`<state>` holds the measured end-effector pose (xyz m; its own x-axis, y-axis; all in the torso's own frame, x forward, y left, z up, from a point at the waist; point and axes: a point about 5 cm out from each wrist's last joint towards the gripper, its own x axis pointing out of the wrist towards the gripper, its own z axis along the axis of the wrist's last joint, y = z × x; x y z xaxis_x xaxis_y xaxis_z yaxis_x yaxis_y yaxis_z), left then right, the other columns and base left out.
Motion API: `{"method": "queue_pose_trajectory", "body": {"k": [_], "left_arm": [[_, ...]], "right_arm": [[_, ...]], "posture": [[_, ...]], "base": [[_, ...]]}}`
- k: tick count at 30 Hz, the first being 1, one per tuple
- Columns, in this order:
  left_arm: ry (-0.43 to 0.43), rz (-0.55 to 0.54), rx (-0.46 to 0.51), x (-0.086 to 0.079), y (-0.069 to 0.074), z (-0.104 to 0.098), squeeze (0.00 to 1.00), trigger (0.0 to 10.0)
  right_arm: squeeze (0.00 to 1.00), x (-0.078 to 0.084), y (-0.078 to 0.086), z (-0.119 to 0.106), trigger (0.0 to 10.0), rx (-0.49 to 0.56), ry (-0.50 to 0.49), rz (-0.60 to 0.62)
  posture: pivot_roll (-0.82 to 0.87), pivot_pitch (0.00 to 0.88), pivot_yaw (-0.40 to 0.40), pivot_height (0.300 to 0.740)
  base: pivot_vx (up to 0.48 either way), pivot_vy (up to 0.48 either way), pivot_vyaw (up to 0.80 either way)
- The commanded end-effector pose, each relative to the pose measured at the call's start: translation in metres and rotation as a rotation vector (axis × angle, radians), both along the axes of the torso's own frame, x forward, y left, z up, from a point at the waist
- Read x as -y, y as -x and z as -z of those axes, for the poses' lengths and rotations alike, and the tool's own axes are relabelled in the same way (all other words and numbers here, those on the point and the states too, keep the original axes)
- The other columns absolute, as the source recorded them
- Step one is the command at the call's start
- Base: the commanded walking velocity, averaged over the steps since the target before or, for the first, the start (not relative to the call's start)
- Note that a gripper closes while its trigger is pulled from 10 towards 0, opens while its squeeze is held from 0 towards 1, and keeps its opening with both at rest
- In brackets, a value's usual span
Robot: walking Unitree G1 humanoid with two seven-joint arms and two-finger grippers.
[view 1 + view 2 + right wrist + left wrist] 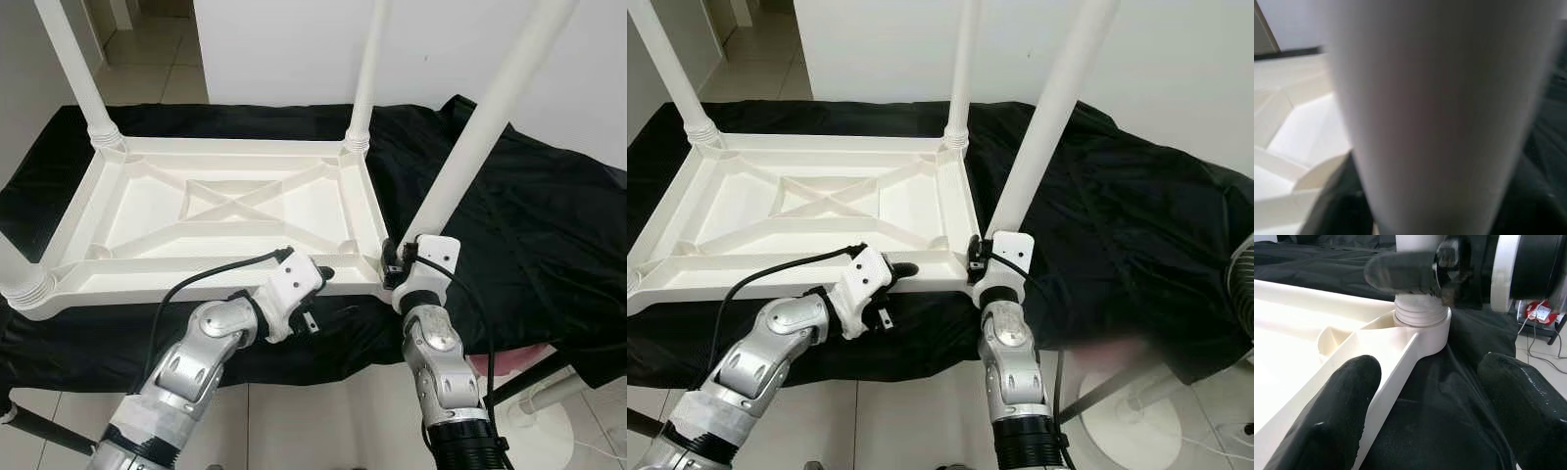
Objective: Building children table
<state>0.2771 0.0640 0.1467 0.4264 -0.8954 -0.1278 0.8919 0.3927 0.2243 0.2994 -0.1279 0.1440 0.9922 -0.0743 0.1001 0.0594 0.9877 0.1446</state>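
The tabletop point(225, 211) lies upside down on a black cloth point(529, 225). The right gripper point(397, 266) clasps the tilted fourth leg point(475, 137) at its corner socket. The left gripper point(1425, 401) is spread open astride the near rim. Risk: the slanted leg could cross-thread or jam.

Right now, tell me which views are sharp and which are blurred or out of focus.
Left eye view: sharp across the upturned table top and black cloth. Left wrist view: table rim sharp, but the right pincer at the threaded leg is smeared. Right wrist view: the leg sits so close that it is a soft white blur.
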Motion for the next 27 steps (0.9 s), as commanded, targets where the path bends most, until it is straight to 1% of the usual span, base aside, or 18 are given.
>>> {"method": "queue_pose_trajectory", "body": {"k": [1, 7, 9, 11, 12, 13, 14, 16, 17, 18, 19, 21, 23, 24, 26, 27], "left_arm": [[-0.009, 0.013, -0.002, 0.0, 0.0, 0.001, 0.0, 10.0], [-0.007, 0.01, -0.004, 0.0, 0.0, 0.0, 0.0, 10.0], [-0.004, 0.007, -0.003, 0.001, 0.0, 0.0, 0.0, 10.0], [-0.003, 0.006, -0.003, 0.001, 0.0, 0.0, 0.0, 10.0], [-0.002, 0.004, -0.003, 0.001, 0.0, 0.0, 0.0, 10.0], [-0.002, 0.004, -0.003, 0.001, 0.0, 0.0, 0.0, 10.0], [0.0, 0.002, -0.003, 0.001, -0.001, 0.0, 0.0, 10.0], [0.0, 0.001, -0.003, 0.001, -0.001, 0.0, 0.0, 10.0], [0.0, -0.003, -0.002, 0.001, -0.001, -0.001, 0.0, 10.0], [0.0, -0.003, -0.002, 0.001, -0.001, -0.001, 0.0, 10.0], [0.0, -0.005, -0.003, 0.0, -0.001, -0.001, 0.0, 10.0], [0.0, -0.006, -0.003, 0.0, -0.001, -0.001, 0.0, 10.0], [0.001, -0.007, -0.003, 0.001, -0.002, -0.001, 0.0, 10.0], [0.001, -0.007, -0.003, 0.001, -0.002, -0.001, 0.0, 10.0], [0.0, -0.008, -0.003, 0.0, -0.002, -0.002, 0.0, 10.0], [0.0, -0.008, -0.003, 0.0, -0.002, -0.002, 0.0, 10.0]], "right_arm": [[1.0, -0.01, 0.01, 0.007, 10.0, -0.024, -0.096, -0.013], [1.0, -0.004, 0.011, 0.004, 10.0, 0.011, -0.072, -0.044], [1.0, 0.003, 0.011, 0.006, 10.0, 0.014, -0.054, -0.062], [1.0, 0.005, 0.011, 0.007, 10.0, 0.012, -0.043, -0.068], [0.73, 0.008, 0.011, 0.009, 10.0, 0.007, -0.033, -0.085], [0.73, 0.008, 0.011, 0.009, 10.0, 0.007, -0.033, -0.085], [0.0, 0.011, 0.01, 0.01, 10.0, 0.003, -0.026, -0.1], [0.0, 0.013, 0.01, 0.011, 10.0, -0.002, -0.021, -0.122], [0.0, 0.016, 0.008, 0.01, 10.0, 0.014, 0.01, -0.183], [0.0, 0.016, 0.008, 0.01, 10.0, 0.014, 0.01, -0.183], [0.0, 0.019, 0.007, 0.009, 10.0, 0.03, 0.037, -0.236], [0.0, 0.02, 0.007, 0.009, 10.0, 0.032, 0.045, -0.259], [0.0, 0.023, 0.004, 0.008, 10.0, 0.042, 0.092, -0.345], [0.0, 0.023, 0.004, 0.008, 10.0, 0.042, 0.092, -0.345], [0.0, 0.026, 0.002, 0.005, 10.0, 0.052, 0.127, -0.407], [0.0, 0.026, 0.002, 0.005, 10.0, 0.052, 0.127, -0.407]], "posture": [[-0.07, 0.047, -0.033, 0.74], [-0.07, 0.05, -0.035, 0.74], [-0.07, 0.053, -0.037, 0.74], [-0.07, 0.053, -0.037, 0.74], [-0.07, 0.053, -0.037, 0.74], [-0.07, 0.053, -0.037, 0.74], [-0.07, 0.06, -0.038, 0.74], [-0.07, 0.06, -0.038, 0.74], [-0.07, 0.07, -0.031, 0.74], [-0.07, 0.07, -0.031, 0.74], [-0.07, 0.073, -0.029, 0.74], [-0.07, 0.073, -0.029, 0.74], [-0.07, 0.077, -0.028, 0.74], [-0.07, 0.077, -0.028, 0.74], [-0.08, 0.081, -0.026, 0.74], [-0.08, 0.081, -0.026, 0.74]], "base": [[0.0, 0.0, 0.0], [0.0, 0.0, 0.0], [0.0, 0.0, 0.0], [0.0, 0.0, 0.0], [0.0, 0.0, 0.0], [0.0, 0.0, 0.0], [0.0, 0.0, 0.0], [0.0, 0.0, 0.0], [0.0, 0.0, 0.0], [0.0, 0.0, 0.0], [0.0, 0.0, 0.0], [0.0, 0.0, 0.0], [0.0, 0.0, 0.0], [0.0, 0.0, 0.0], [0.0, 0.0, 0.0], [0.0, 0.0, 0.0]]}}
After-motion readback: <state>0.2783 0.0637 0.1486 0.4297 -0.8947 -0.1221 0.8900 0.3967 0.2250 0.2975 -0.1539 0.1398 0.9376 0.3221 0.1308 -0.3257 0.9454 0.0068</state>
